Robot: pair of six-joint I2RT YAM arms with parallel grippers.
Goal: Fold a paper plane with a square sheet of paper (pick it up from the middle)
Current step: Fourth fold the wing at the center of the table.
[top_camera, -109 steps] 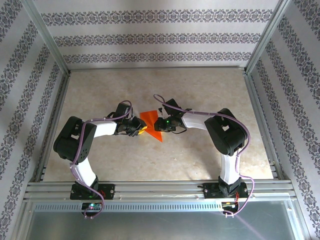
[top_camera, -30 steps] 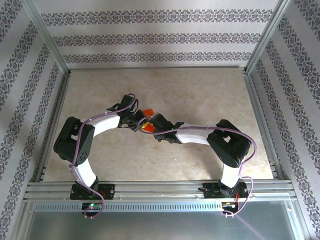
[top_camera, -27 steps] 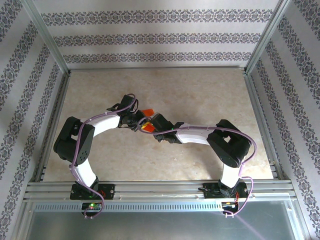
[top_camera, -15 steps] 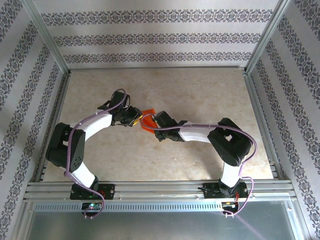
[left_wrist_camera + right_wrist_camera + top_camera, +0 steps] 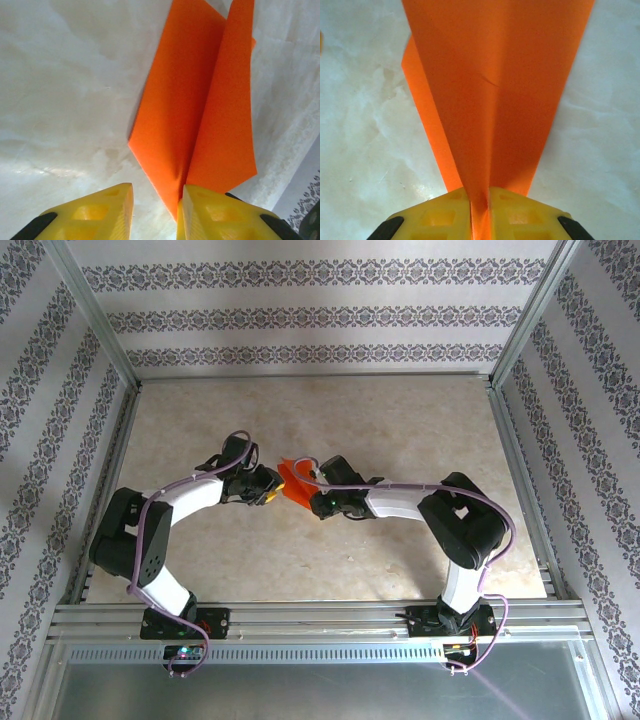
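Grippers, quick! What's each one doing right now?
Left gripper: open, holding nothing.
Right gripper: closed on the paper plane.

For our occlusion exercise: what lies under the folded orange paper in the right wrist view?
Pale marbled table shows either side of the folded orange paper, pinched at its ridge by the right gripper. The table directly beneath it is covered.

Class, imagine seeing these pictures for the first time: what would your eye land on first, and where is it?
The bright folded orange paper stands out at the middle of the pale marbled table, between the two arms. The right gripper pinches its narrow end between yellow fingers, while the left gripper sits open beside a pointed corner.
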